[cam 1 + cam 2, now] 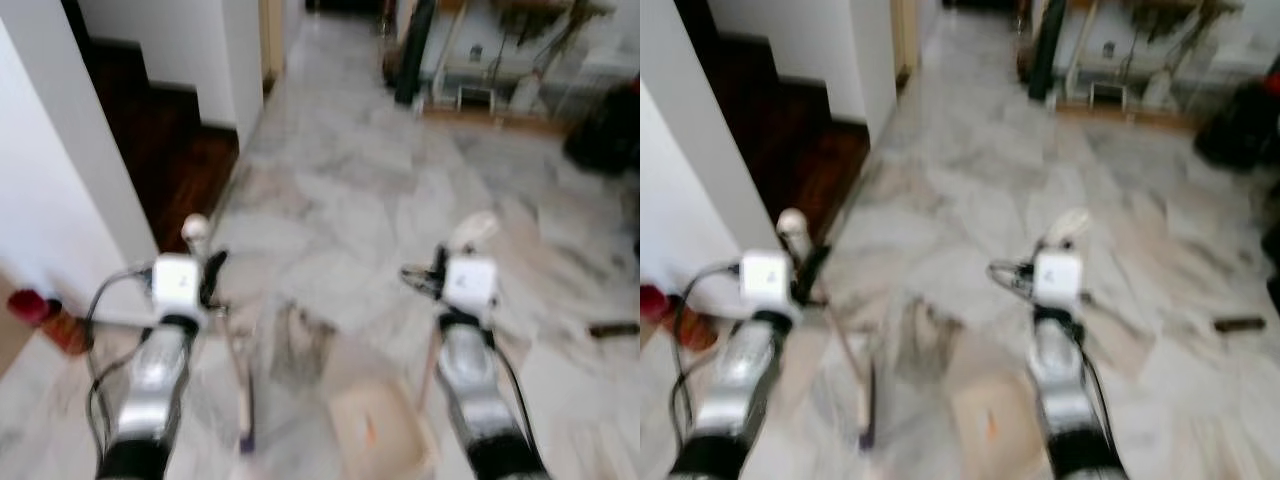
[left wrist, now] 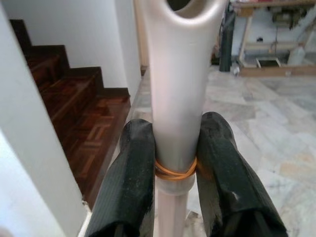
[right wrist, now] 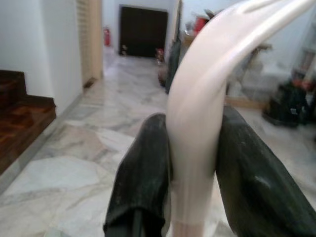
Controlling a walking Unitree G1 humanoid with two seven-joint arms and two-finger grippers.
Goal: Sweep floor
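Note:
My left gripper (image 2: pixel 175 136) is shut on a pale grey broom handle (image 2: pixel 177 74) that has an orange rubber band around it. In the blurred eye views the handle's rounded top (image 1: pixel 195 230) stands above the left gripper (image 1: pixel 210 278), and the shaft (image 1: pixel 242 390) runs down toward the marble floor (image 1: pixel 340 180). My right gripper (image 3: pixel 192 131) is shut on a curved cream dustpan handle (image 3: pixel 207 84). Its beige pan (image 1: pixel 375 430) sits low between my two arms, beside the right gripper (image 1: pixel 438 272).
Dark wooden stairs (image 1: pixel 165 140) rise at the left behind a white wall corner (image 1: pixel 60 190). A red object (image 1: pixel 30 305) stands by the wall base. A small dark item (image 1: pixel 612 328) lies on the floor at right. A workbench with clutter (image 1: pixel 490 80) and a black bag (image 1: pixel 605 135) are at the far right.

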